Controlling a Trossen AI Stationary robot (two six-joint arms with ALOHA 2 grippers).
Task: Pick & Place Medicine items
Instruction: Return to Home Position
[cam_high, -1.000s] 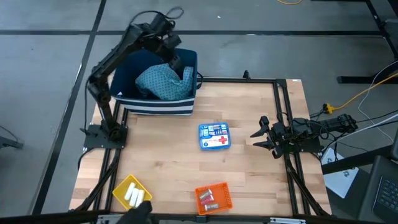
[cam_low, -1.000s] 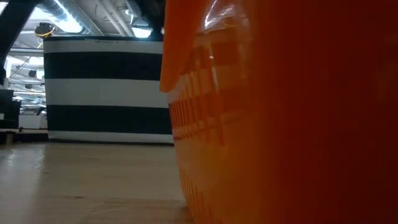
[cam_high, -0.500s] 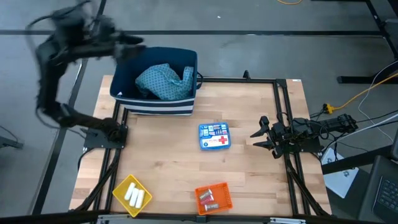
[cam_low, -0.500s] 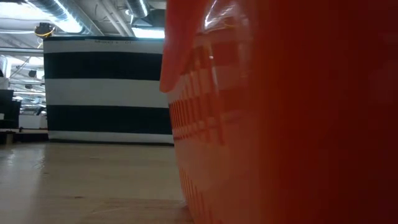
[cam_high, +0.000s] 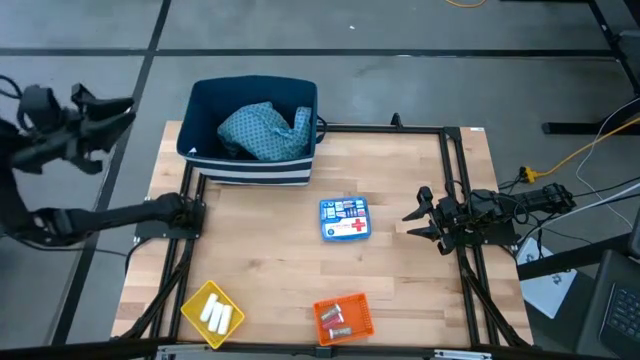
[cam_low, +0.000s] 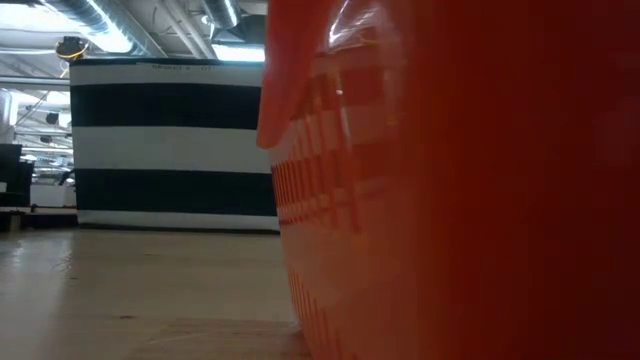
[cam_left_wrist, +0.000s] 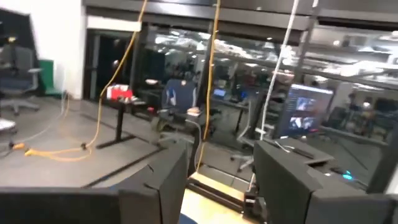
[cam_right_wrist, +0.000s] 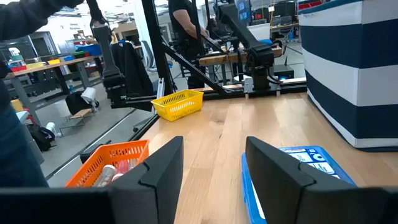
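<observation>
The blue-and-white box with a red cross (cam_high: 345, 219) lies flat at the table's middle, and shows in the right wrist view (cam_right_wrist: 298, 167) too. White cylinders (cam_high: 214, 316) lie in the yellow tray (cam_high: 196, 302) near the near-left corner. Small pieces (cam_high: 336, 318) sit in the orange tray (cam_high: 358, 322) at the near edge. My right gripper (cam_high: 415, 222) rests open at the table's right, pointing at the box. My left gripper (cam_high: 105, 112) is open in the air beyond the table's left edge; its wrist view (cam_left_wrist: 221, 171) shows mostly the room.
A navy-and-white striped basket (cam_high: 256, 168) holding a teal patterned cloth (cam_high: 262, 130) stands at the far-left corner. The orange tray's wall (cam_low: 470, 200) fills most of the low view. Black rails (cam_high: 455, 160) frame the table. A person (cam_right_wrist: 185, 31) stands beyond the table.
My left arm has swung from over the striped basket out toward the left, past the table's left edge, and now hangs off the table. My right arm, the box and both trays have stayed put.
</observation>
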